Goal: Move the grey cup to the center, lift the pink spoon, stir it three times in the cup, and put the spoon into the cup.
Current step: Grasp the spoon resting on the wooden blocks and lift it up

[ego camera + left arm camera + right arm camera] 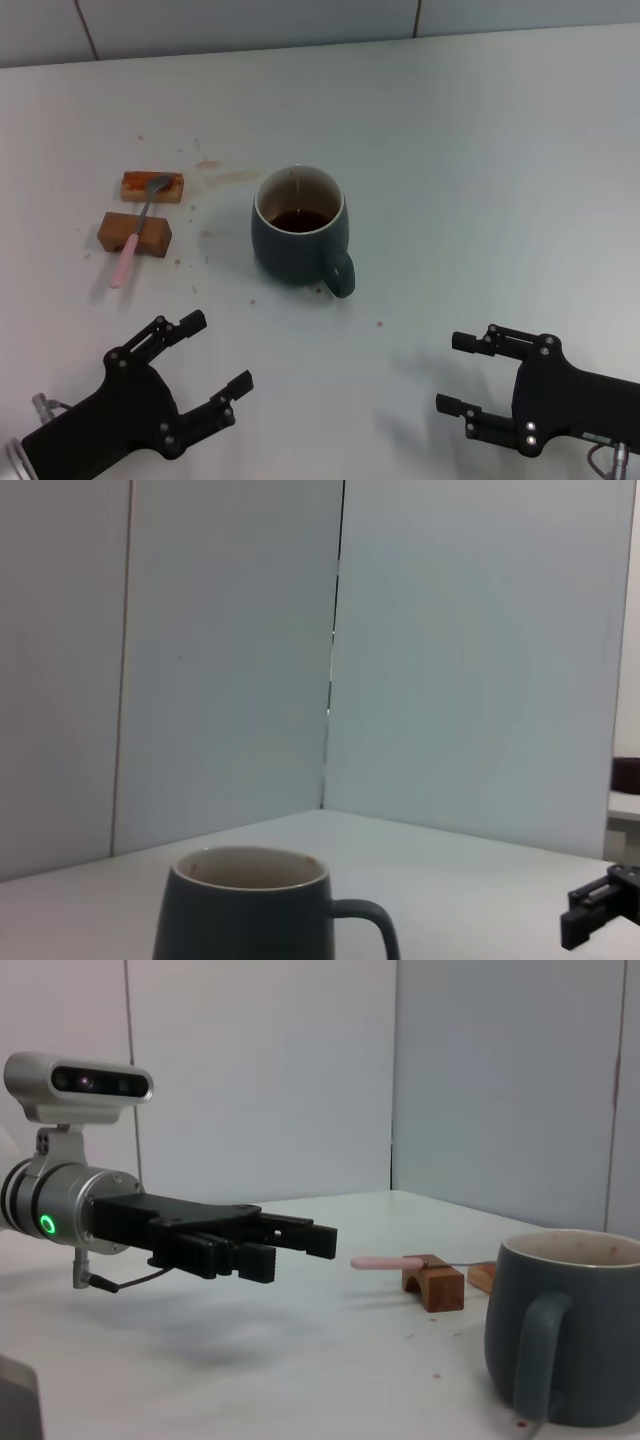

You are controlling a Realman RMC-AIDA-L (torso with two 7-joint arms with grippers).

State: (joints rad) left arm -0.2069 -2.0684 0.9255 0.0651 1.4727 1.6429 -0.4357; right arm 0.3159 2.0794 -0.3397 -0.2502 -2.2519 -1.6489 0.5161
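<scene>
Head view: I see the left gripper (213,350) and right gripper (461,372) both spread open, holding nothing, near the table's (480,150) front edge; bare room separates them from the grey cup (298,237) at centre. The pink spoon (137,228) lies left of it across two brown blocks (135,233). Right wrist view: left gripper (290,1243) hangs clear above the table.

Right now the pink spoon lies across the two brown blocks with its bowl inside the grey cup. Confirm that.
Not quite. The pink spoon does lie across the two brown blocks, but its bowl rests on the farther block, apart from the grey cup, as the head view shows.
</scene>
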